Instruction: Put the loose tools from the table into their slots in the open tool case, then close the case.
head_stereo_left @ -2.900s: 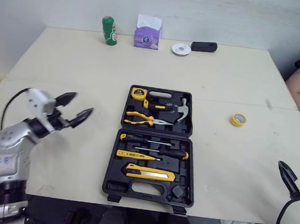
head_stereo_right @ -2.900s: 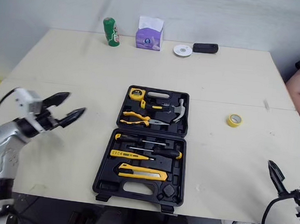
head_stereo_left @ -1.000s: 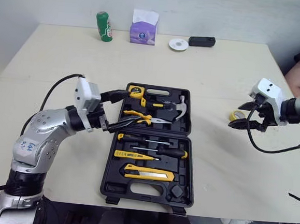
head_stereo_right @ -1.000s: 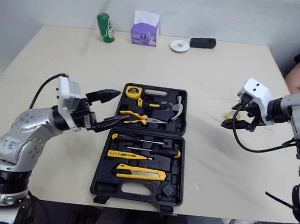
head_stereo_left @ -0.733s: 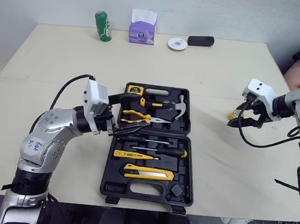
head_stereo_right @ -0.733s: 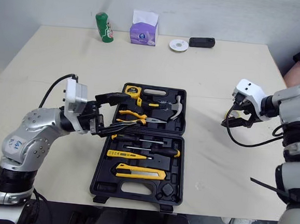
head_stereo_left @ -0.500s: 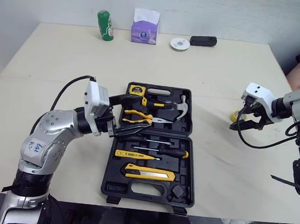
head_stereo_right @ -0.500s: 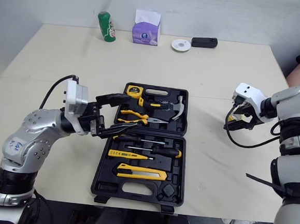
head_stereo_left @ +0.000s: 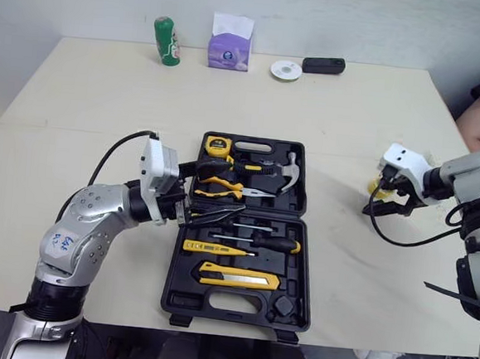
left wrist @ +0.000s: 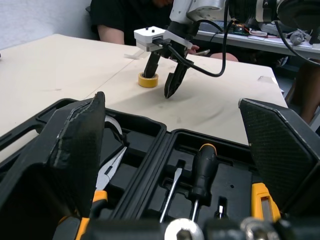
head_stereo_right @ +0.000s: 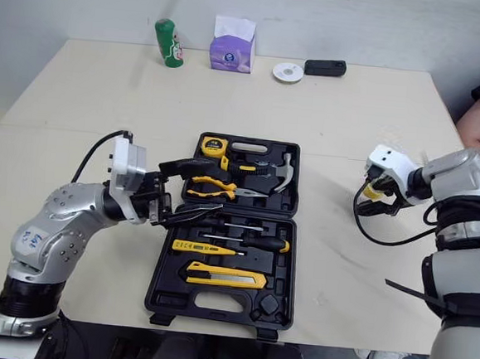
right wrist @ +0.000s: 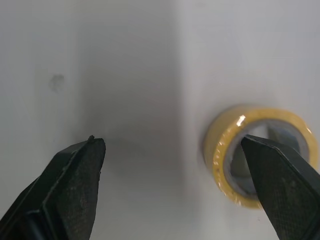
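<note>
I'm hanging my right gripper (right wrist: 170,142) wide open over the tape roll (right wrist: 220,150), lying flat on the table (head_stereo_left: 353,114) right of the case (head_stereo_left: 183,296). Probably light, stiff, slick; I'm going for its wall.

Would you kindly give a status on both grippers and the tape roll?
Left gripper open over the tool case. Right gripper open above the yellow tape roll, one finger over its hole. Roll flat on table, ungripped.
</note>
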You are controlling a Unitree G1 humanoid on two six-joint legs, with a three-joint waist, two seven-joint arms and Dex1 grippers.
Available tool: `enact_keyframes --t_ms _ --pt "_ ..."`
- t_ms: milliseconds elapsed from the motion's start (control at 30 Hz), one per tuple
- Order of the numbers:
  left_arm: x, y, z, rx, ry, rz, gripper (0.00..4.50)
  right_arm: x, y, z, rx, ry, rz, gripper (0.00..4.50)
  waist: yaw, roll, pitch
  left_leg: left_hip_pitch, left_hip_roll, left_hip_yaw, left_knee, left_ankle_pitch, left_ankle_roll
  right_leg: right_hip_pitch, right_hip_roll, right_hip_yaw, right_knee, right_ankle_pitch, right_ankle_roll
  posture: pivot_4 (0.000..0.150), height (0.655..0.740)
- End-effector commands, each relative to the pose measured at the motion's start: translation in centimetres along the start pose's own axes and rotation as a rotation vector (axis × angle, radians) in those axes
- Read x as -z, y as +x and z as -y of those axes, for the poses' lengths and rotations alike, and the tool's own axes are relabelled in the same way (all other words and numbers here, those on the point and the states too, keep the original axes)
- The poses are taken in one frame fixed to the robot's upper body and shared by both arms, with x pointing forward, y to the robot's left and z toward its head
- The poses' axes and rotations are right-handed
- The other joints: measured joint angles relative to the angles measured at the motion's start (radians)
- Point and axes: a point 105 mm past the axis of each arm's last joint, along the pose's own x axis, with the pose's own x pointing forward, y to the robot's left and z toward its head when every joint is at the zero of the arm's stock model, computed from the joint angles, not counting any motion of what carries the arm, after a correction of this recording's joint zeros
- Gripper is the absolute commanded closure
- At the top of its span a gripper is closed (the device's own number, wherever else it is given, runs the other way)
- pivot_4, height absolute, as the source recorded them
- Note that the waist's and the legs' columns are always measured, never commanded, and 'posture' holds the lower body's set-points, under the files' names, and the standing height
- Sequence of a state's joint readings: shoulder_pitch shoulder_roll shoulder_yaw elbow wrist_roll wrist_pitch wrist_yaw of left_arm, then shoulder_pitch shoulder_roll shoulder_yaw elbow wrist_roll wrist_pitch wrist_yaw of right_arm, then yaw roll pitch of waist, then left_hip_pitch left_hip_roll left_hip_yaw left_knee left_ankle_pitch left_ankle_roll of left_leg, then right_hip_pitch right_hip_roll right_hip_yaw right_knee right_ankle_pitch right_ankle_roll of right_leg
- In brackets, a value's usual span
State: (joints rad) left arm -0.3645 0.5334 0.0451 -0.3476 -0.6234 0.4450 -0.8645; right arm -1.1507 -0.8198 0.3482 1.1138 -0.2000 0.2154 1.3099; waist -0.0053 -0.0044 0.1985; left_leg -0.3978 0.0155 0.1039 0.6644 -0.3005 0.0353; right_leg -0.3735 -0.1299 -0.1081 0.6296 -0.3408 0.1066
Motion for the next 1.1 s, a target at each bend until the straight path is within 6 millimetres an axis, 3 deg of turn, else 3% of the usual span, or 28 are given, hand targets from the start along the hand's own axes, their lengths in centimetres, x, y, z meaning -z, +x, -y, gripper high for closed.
enact_keyframes --t_ms 33,1000,1100 --pt "-0.4 0.0 1.3 0.041 0.004 0.016 0.04 0.4 -0.5 0.3 0.011 0.021 0.006 0.00 0.000 0.000 0.000 0.000 0.000 0.000 0.000 0.000 0.000 0.000 0.000 0.000 0.000 0.000 0.000 0.150 0.7400" --pt "-0.3 0.8 1.9 0.080 0.005 0.024 0.04 0.5 -1.5 -0.7 -0.102 0.000 -0.060 0.00 0.000 0.000 0.000 0.000 0.000 -0.001 0.001 0.000 0.000 0.000 0.000 0.000 0.000 0.000 0.000 0.150 0.7400" --pt "-0.4 0.8 1.9 0.084 0.007 0.024 0.00 0.5 -1.5 -0.5 -0.085 -0.005 -0.055 0.86 0.000 0.000 0.000 0.000 0.000 -0.001 0.001 0.000 0.000 0.000 0.000 0.000 0.000 0.000 0.000 0.150 0.7400"
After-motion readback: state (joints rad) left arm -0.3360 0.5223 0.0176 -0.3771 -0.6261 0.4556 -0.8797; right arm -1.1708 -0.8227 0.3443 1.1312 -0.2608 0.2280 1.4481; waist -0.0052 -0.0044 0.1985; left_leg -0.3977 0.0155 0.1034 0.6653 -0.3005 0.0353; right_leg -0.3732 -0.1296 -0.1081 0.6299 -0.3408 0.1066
